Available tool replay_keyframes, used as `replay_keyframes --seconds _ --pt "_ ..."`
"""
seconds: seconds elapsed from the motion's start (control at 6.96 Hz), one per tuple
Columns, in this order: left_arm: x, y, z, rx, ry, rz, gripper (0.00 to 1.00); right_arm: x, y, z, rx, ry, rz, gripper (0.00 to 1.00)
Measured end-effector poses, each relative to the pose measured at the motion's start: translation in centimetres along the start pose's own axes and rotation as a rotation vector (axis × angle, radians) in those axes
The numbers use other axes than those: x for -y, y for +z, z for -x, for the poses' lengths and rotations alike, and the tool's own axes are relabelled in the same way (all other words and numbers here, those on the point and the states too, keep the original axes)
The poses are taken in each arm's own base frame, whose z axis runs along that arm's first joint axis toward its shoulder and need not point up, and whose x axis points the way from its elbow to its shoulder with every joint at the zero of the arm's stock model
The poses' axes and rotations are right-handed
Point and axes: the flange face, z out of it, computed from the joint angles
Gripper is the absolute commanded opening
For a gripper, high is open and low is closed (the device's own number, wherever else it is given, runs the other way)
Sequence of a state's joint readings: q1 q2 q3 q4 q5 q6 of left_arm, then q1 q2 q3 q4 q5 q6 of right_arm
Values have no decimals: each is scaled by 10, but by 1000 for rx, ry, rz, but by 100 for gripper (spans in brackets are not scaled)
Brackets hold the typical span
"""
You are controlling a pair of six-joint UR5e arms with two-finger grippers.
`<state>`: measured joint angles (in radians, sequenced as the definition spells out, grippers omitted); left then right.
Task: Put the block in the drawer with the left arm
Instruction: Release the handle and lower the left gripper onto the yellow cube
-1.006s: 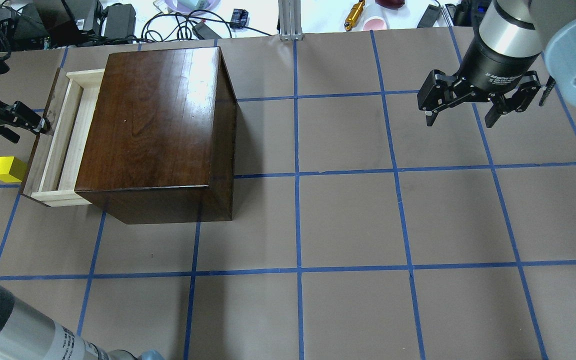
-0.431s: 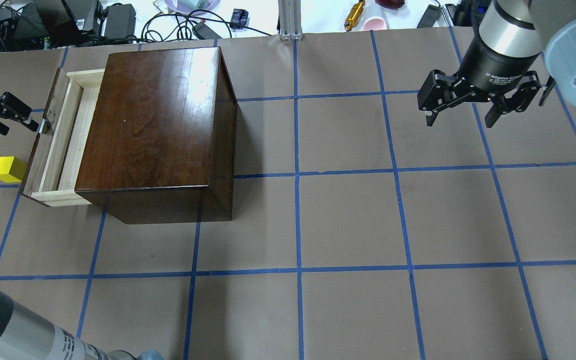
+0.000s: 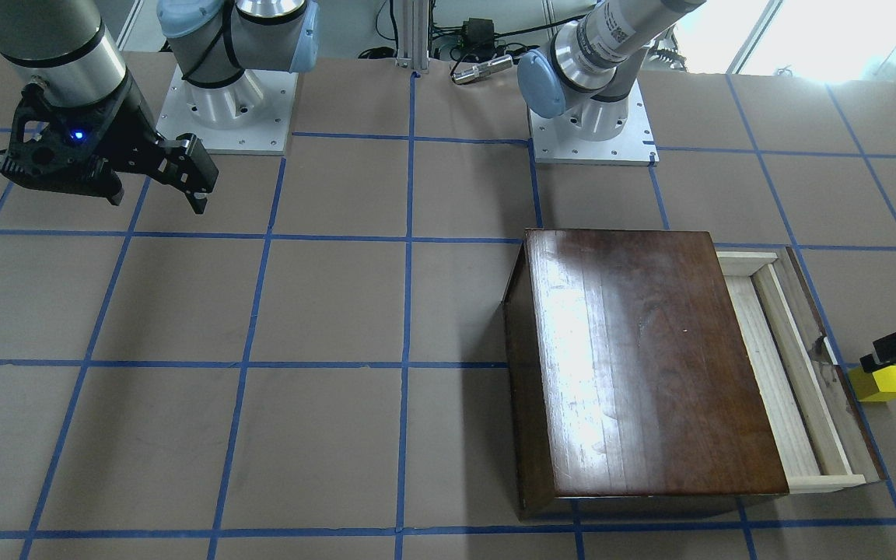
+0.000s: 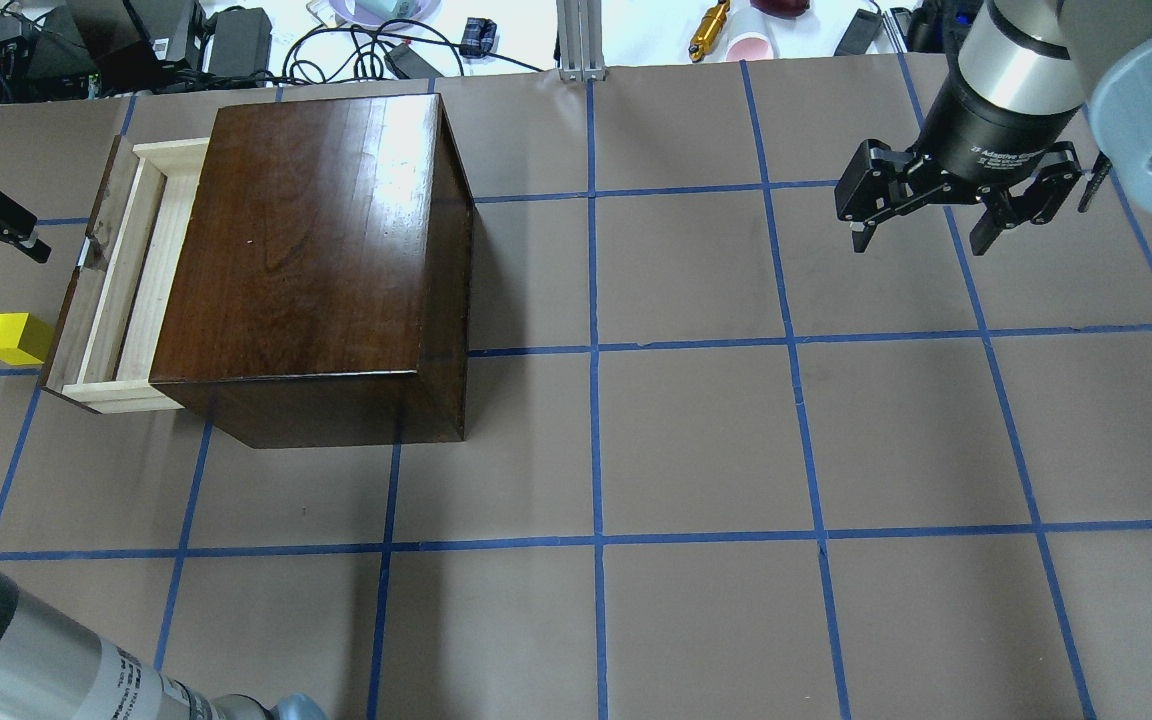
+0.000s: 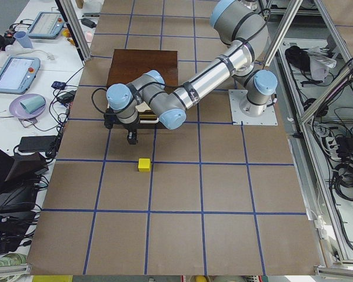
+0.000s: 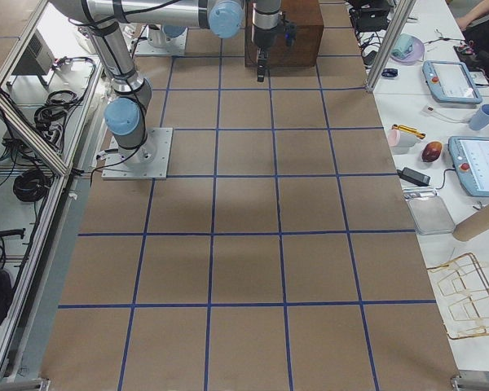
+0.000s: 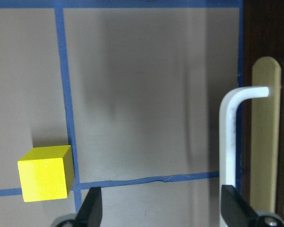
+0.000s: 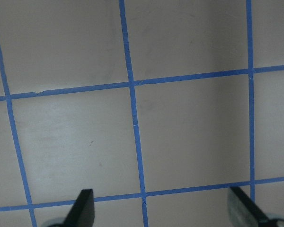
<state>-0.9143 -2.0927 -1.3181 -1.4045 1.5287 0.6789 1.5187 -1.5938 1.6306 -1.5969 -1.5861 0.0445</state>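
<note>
In the overhead view the yellow block sits on the brown table at the far left edge of the frame, about mid-height, next to a blue tape line. To its right the drawer stands partly pulled out of the dark wooden box, its pale tray showing and its dark front panel facing the left edge. The side view from the left end shows the block lying clear of that panel, not touching it. The left gripper hangs at the left edge, above the block in the frame and just off the drawer's front, with its fingers spread wide and nothing between them. In its wrist view the block is at the lower left, outside the fingertip on the frame's left, while the bent white handle on the drawer front runs up from the other fingertip; whether that finger touches the handle is hard to say from here. The right gripper hangs in the upper right of the overhead view over the table, well apart from the box, also spread wide and holding nothing.
</note>
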Motion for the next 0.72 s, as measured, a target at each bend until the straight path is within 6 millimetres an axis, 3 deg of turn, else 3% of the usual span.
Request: replay_keyframes --seconds 0.72 --pt "-4 64 69 90 65 55 95 0 0 0 -1 0 0 100"
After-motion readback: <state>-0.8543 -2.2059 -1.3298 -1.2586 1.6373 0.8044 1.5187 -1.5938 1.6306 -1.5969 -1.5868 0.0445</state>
